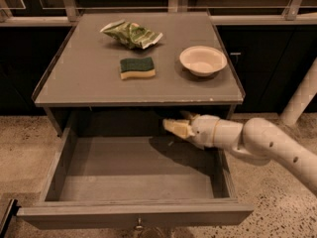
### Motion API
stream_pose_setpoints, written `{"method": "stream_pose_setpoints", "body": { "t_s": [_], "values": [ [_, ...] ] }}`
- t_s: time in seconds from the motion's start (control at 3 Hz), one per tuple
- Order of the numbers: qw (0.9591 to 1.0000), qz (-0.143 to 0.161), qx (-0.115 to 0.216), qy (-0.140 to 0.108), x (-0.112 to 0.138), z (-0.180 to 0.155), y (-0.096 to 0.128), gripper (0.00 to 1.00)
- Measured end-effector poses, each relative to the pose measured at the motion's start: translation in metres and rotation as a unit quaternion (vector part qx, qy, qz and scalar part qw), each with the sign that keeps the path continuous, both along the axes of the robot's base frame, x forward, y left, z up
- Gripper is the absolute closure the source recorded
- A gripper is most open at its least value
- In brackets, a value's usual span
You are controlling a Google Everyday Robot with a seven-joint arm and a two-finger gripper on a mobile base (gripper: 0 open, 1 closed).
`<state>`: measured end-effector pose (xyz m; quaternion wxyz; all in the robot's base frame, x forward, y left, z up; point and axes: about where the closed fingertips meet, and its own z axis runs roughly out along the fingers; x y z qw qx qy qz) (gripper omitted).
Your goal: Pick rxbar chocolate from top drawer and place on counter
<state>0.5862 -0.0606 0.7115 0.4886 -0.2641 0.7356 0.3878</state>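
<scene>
Rxbar chocolate cannot be made out from where I stand. No black wrapper shows on the grey floor of the top drawer (124, 175) or on the counter (84, 81), and the dark gap under the counter's front edge hides whatever may be at the tip of the gripper (179, 127). The gripper hangs in the air over the back right part of the drawer, just below the counter's front edge, pointing left. It is shut, but whether it has hold of anything, I cannot tell. Its shadow lies on the drawer floor beneath it. The white arm (267, 143) reaches in from the right, crossing above the drawer's right side.

The drawer is pulled well out, with its small round knob (140, 227) on the front panel. On the counter a crumpled green snack bag (131, 33) lies near the back, a green and yellow sponge (137, 67) sits just in front of it, and a pale round bowl (203, 60) rests to the right, apart from both.
</scene>
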Motion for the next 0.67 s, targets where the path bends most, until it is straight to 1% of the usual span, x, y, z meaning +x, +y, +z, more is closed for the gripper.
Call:
{"method": "stream_pose_setpoints", "body": {
  "t_s": [0.33,0.67],
  "values": [
    [0.9995,0.013,0.013,-0.025,0.011,0.035,-0.012,1.0],
    [0.9995,0.017,0.008,-0.027,0.0,0.038,-0.008,1.0]
  ]
}}
